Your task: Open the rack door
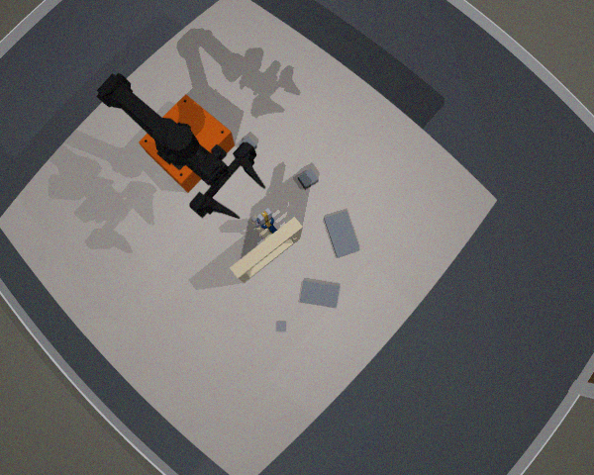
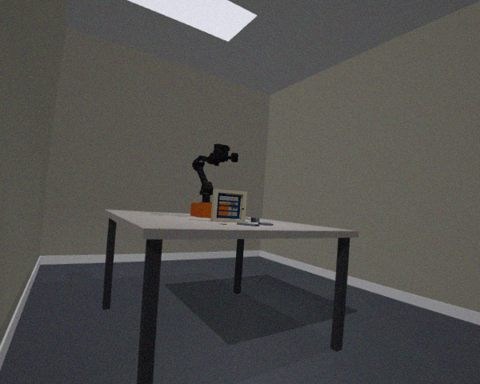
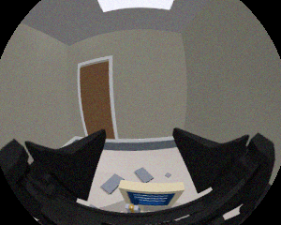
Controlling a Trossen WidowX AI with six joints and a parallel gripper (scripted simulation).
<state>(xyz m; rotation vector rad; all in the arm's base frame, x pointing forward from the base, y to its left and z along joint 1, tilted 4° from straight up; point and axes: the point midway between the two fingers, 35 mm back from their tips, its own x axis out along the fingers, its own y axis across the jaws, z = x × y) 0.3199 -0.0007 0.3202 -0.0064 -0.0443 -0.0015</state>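
A black robotic arm [image 1: 143, 113] [image 2: 202, 175] on an orange base block [image 1: 213, 128] [image 2: 198, 209] holds its jaws [image 1: 250, 202] wide open, gripping nothing, in the upper left of the top view, above a pale bench [image 1: 148, 327] [image 2: 248, 234] [image 3: 126, 161]. The cream rack frame [image 1: 266, 249] [image 2: 230, 191] [image 3: 152, 187] stands upright near the middle of that picture, apart from the fingertips. Its blue door [image 2: 228, 218] [image 3: 152, 200] appears inside the frame in the exterior view, right of the arm's base block. The door's handle [image 1: 265, 220] [image 3: 132, 206], showing yellow and pale gray, sits on the side of the frame facing the arm, at the center of the top view and the bottom of the wrist view; how far it is turned cannot be told.

Two flat gray slabs [image 1: 341, 234] [image 1: 319, 293] [image 3: 112, 183] [image 3: 143, 174] lie right and lower right of the frame in the top view, with a small gray square [image 1: 280, 326] [image 3: 168, 174] below them and a darker gray block [image 1: 307, 177] [image 2: 254, 219] above.
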